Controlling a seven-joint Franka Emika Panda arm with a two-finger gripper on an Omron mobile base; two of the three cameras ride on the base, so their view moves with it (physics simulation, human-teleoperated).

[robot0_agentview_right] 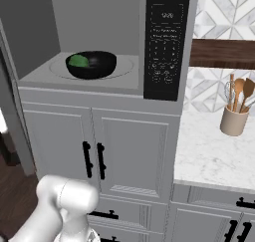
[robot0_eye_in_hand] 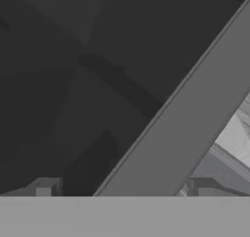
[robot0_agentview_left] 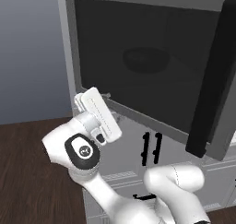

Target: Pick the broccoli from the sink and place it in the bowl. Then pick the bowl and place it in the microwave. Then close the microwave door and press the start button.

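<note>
The microwave (robot0_agentview_right: 99,17) stands with its cavity exposed, and the black bowl (robot0_agentview_right: 94,64) sits on its floor. Inside the bowl lies the green broccoli (robot0_agentview_right: 77,60). The black control panel (robot0_agentview_right: 167,42) is to the right of the cavity. The microwave door (robot0_agentview_left: 147,57) is swung out, with its black bar handle (robot0_agentview_left: 212,80) at the free edge. My gripper (robot0_agentview_left: 105,111) is at the door's lower left corner. In the hand view the gripper (robot0_eye_in_hand: 122,191) is open and empty, close to the dark window and the grey door frame (robot0_eye_in_hand: 180,124). The sink is out of view.
Grey cabinet doors with black handles (robot0_agentview_right: 94,159) stand below the microwave. A marble counter (robot0_agentview_right: 214,151) to the right holds a jar of wooden utensils (robot0_agentview_right: 235,119). Dark wood floor (robot0_agentview_left: 27,172) lies to the left of the arm.
</note>
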